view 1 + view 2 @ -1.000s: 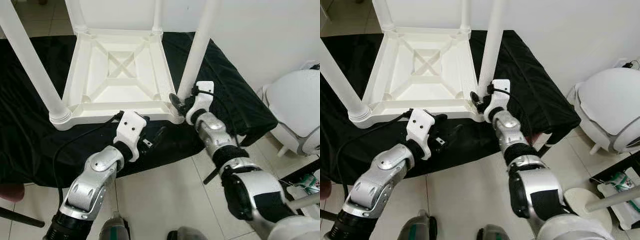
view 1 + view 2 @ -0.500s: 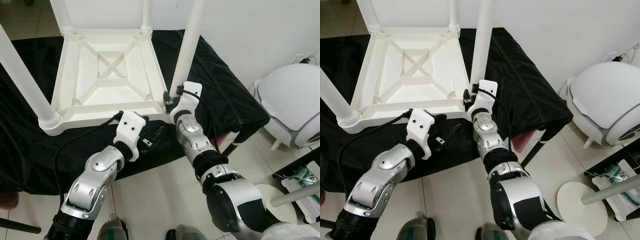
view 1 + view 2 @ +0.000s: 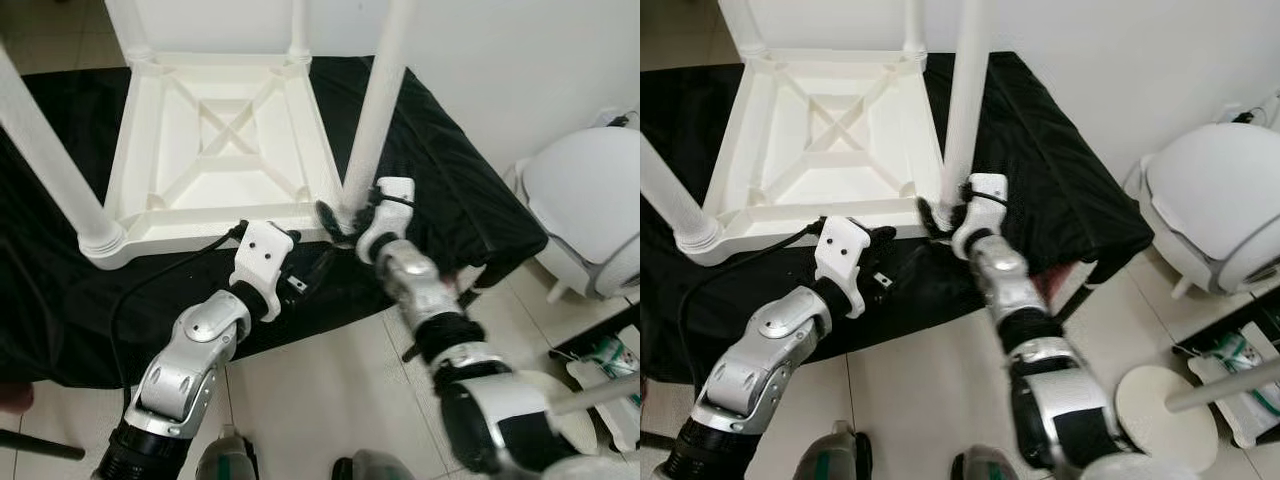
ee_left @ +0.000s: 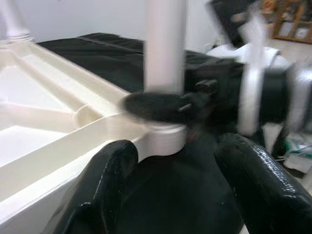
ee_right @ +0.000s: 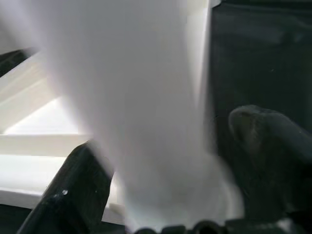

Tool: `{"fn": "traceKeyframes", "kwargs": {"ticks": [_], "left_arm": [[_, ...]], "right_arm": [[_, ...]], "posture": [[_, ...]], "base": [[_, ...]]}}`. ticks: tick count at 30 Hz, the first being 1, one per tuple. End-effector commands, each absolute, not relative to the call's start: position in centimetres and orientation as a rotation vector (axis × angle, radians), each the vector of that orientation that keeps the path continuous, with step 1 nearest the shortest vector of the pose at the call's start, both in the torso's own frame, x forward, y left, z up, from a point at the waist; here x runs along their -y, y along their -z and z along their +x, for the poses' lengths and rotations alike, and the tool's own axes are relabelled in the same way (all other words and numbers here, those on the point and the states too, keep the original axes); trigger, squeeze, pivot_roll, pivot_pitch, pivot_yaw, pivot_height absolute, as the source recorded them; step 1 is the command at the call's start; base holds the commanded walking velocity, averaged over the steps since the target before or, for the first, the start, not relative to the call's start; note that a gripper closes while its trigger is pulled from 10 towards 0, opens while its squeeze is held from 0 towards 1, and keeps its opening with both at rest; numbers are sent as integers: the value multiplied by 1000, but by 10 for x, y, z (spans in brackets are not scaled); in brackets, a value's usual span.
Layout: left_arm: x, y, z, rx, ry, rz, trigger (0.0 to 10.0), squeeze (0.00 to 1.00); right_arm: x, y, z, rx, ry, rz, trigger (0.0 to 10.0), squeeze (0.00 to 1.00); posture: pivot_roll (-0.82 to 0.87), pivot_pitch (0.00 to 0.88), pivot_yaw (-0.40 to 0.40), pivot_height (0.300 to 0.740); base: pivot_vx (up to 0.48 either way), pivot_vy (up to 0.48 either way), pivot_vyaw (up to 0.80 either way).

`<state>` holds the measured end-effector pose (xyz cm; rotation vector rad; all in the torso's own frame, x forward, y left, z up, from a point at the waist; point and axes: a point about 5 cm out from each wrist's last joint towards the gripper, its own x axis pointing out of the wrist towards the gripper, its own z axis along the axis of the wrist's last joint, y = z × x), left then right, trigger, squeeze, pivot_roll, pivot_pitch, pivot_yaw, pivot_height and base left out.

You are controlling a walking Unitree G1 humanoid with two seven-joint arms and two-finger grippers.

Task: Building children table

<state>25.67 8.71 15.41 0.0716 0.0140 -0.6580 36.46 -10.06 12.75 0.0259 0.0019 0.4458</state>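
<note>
The upturned white table [image 3: 215, 150] lies on the black cloth [image 3: 470, 200]. The right gripper [image 3: 340, 218] is open around the five-o'clock leg [image 3: 375, 110] near its socket; the left gripper [image 4: 180, 180] hangs open. Light, stiff, slick plastic: probably best gripped low.

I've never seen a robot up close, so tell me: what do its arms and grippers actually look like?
Both arms are jointed silver metal shells with black segments between them. Each wrist carries a white plastic block. A black cable runs from the left wrist. The left gripper has two long, rounded, glossy black fingers; the right gripper has the same black fingers.
</note>
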Motion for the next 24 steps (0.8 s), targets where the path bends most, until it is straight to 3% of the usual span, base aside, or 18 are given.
{"fn": "traceKeyframes", "kwargs": {"ticks": [1, 2, 3, 4, 10, 23, 24], "left_arm": [[-87, -155, 258, -8, 653, 76, 10000, 0], [-87, -155, 258, -8, 653, 76, 10000, 0], [-87, -155, 259, -6, 651, 76, 10000, 0], [-87, -156, 259, -4, 651, 77, 10000, 0], [-88, -158, 261, 3, 650, 79, 10000, 0], [-92, -161, 264, 15, 631, 83, 10000, 0], [-92, -161, 264, 15, 630, 83, 10000, 0]], "right_arm": [[106, -131, 367, 12, -490, -1, 10000, 1000], [106, -131, 367, 12, -490, -1, 10000, 1000], [114, -135, 371, 13, -526, -20, 10000, 576], [119, -141, 374, 24, -564, -50, 10000, 0], [127, -156, 381, 28, -665, -80, 10000, 0], [111, -148, 380, -64, -808, -102, 10000, 0], [111, -147, 380, -68, -810, -99, 6078, 0]], "posture": [[17, 5, -54, 740], [17, 5, -54, 740], [19, 3, -54, 740], [20, 1, -54, 740], [25, 0, -52, 740], [50, 0, -53, 740], [50, 0, -53, 740]], "base": [[0, 0, 0], [0, 0, 0], [0, 0, 0], [0, 0, 0], [0, 0, 0], [0, 0, 0], [0, 0, 0]]}}
